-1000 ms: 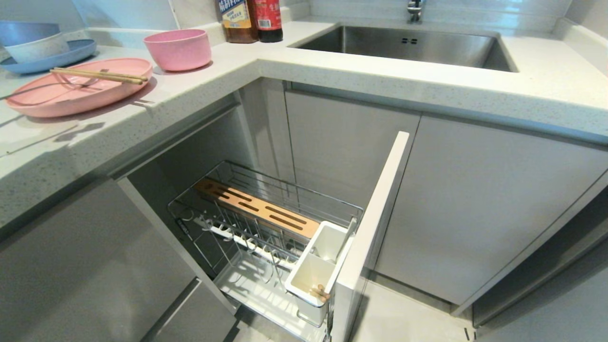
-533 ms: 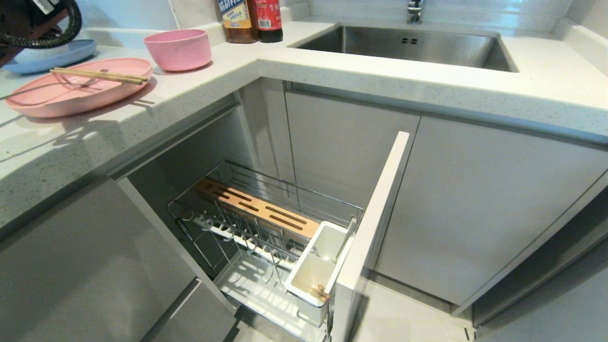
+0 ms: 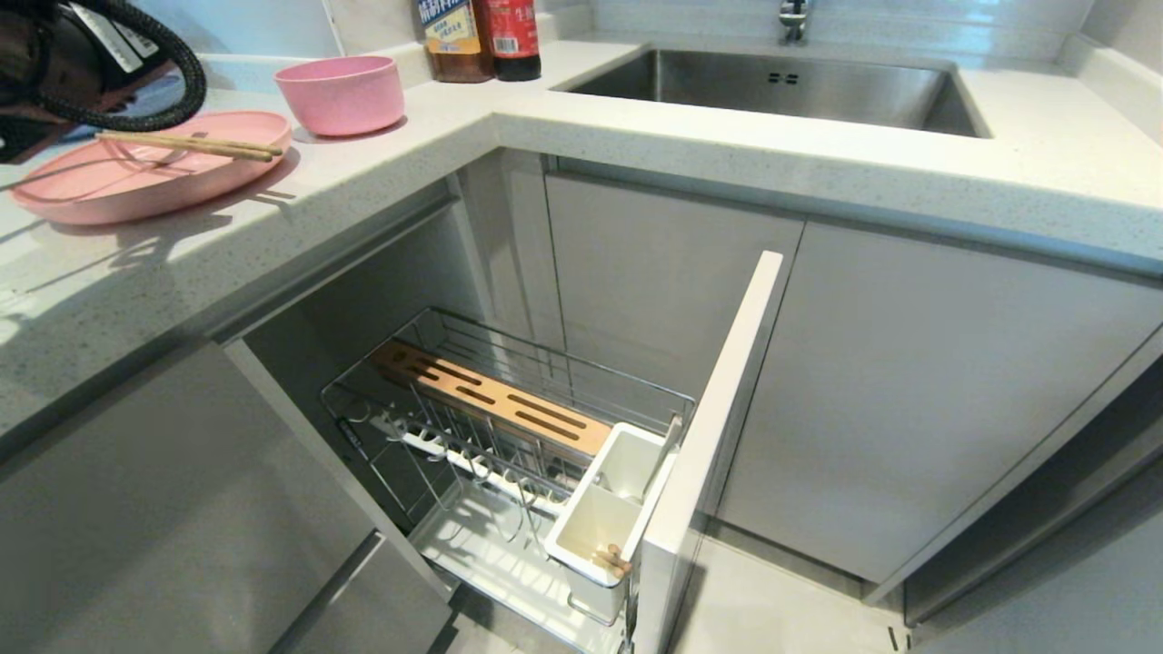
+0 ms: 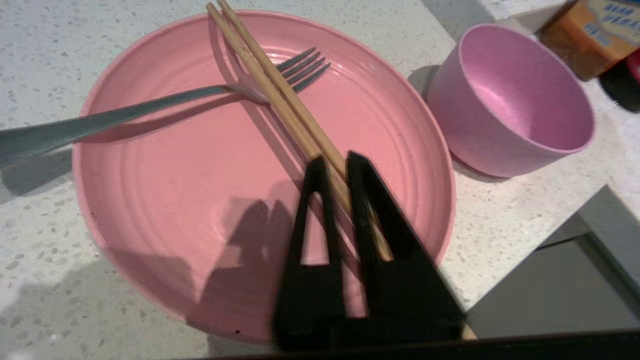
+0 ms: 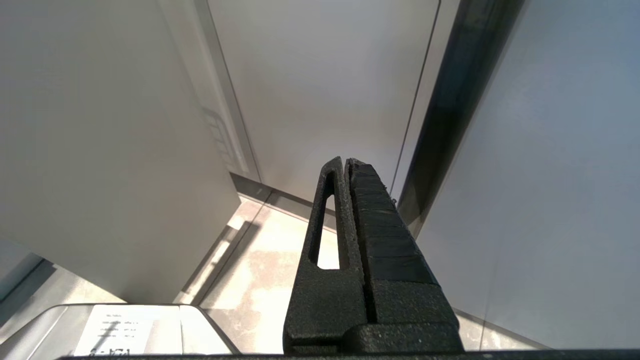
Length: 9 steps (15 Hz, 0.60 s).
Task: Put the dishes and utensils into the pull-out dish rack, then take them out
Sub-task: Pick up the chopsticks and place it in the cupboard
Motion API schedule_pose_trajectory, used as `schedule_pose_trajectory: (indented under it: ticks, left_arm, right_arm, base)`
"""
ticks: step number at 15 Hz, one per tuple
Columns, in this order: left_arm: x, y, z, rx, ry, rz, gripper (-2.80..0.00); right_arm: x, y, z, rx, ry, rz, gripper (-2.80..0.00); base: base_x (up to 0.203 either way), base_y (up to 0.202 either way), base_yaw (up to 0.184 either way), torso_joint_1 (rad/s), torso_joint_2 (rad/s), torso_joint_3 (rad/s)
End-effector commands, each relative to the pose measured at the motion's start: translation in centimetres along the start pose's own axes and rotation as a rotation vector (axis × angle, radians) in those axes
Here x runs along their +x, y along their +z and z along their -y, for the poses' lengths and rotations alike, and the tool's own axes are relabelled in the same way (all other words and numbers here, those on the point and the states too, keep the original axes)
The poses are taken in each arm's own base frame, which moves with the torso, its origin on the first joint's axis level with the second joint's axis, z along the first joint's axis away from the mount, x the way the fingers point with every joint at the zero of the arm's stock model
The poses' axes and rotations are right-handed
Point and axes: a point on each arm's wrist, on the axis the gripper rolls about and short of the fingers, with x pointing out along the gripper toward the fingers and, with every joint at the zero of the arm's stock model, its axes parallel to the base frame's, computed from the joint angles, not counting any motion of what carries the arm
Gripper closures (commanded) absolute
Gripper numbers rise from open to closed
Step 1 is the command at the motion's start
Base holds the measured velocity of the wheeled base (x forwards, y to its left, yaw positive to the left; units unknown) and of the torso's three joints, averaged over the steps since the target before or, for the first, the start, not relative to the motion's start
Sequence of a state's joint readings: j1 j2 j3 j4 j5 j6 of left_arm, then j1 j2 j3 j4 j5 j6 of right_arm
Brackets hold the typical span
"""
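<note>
The pink plate (image 3: 109, 186) lies on the counter at the left, with the wooden chopsticks (image 3: 191, 143) and the silver fork (image 3: 82, 170) across it. The pink bowl (image 3: 341, 94) stands just behind it. My left arm (image 3: 82, 64) reaches in over the plate's far side. In the left wrist view my left gripper (image 4: 336, 159) hovers above the chopsticks (image 4: 270, 85) on the plate (image 4: 175, 200), its fingers only a narrow gap apart and holding nothing. The fork (image 4: 150, 102) and bowl (image 4: 510, 100) lie beyond. The pull-out dish rack (image 3: 509, 409) stands drawn out below. My right gripper (image 5: 345, 161) is shut, parked low by cabinet fronts.
Two sauce bottles (image 3: 477, 36) stand at the counter's back, and the steel sink (image 3: 781, 86) lies to their right. The rack's pale front panel (image 3: 718, 436) juts out beside the white utensil cups (image 3: 604, 518). A grey cabinet front (image 3: 182, 509) fills the lower left.
My left arm has come into the head view from the top left and moved over the far side of the pink plate. Plate, chopsticks, fork and bowl have not moved.
</note>
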<state>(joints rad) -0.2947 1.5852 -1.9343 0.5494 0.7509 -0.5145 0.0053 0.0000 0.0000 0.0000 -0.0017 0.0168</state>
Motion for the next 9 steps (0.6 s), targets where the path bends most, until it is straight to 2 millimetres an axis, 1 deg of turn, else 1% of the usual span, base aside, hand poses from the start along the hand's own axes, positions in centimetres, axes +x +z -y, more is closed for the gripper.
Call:
schedule_pose_trajectory:
  ticks: [1, 9]
  left_arm:
    - [0.8, -0.5, 0.3, 0.015, 0.020, -0.007, -2.80]
    - [2.1, -1.6, 0.9, 0.079, 0.054, -0.021, -2.80]
  right_arm:
    - [0.0, 0.0, 0.0, 0.000, -0.001, -0.001, 0.00]
    - [0.0, 0.0, 0.0, 0.000, 0.001, -0.002, 0.00]
  base:
    - [0.000, 0.000, 0.000, 0.000, 0.00, 0.000]
    - [0.000, 0.000, 0.000, 0.000, 0.00, 0.000]
